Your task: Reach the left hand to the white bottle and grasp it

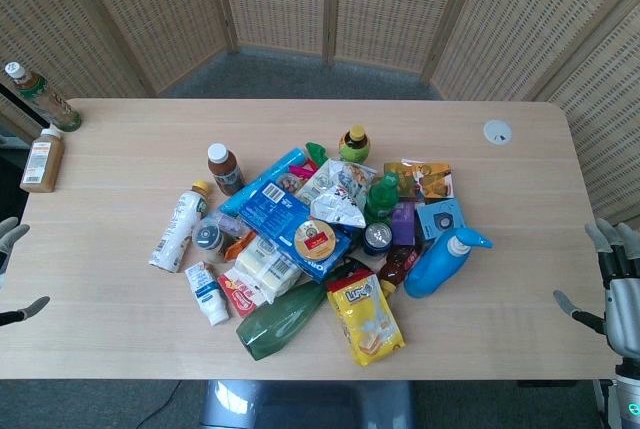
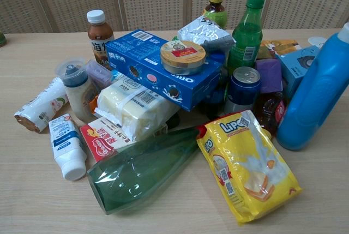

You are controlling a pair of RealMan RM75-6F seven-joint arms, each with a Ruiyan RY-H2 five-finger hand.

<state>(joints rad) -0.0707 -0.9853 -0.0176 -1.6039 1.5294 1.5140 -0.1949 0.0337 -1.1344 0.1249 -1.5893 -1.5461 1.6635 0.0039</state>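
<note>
The white bottle [image 1: 180,228] with a yellow cap lies on its side at the left edge of the pile; the chest view shows it as the white bottle [image 2: 42,108] at far left. My left hand [image 1: 12,271] shows only at the left border of the head view, fingers apart and holding nothing, well left of the bottle. At the right border my right hand [image 1: 612,291] is spread and empty, off the table's edge. Neither hand appears in the chest view.
The pile on the wooden table [image 1: 100,149] holds a blue Oreo box [image 1: 285,214], a green glass bottle [image 1: 285,321], a white tube [image 1: 207,293], a blue detergent bottle [image 1: 445,261] and a yellow snack bag [image 1: 366,317]. Two bottles [image 1: 42,161] lie far left.
</note>
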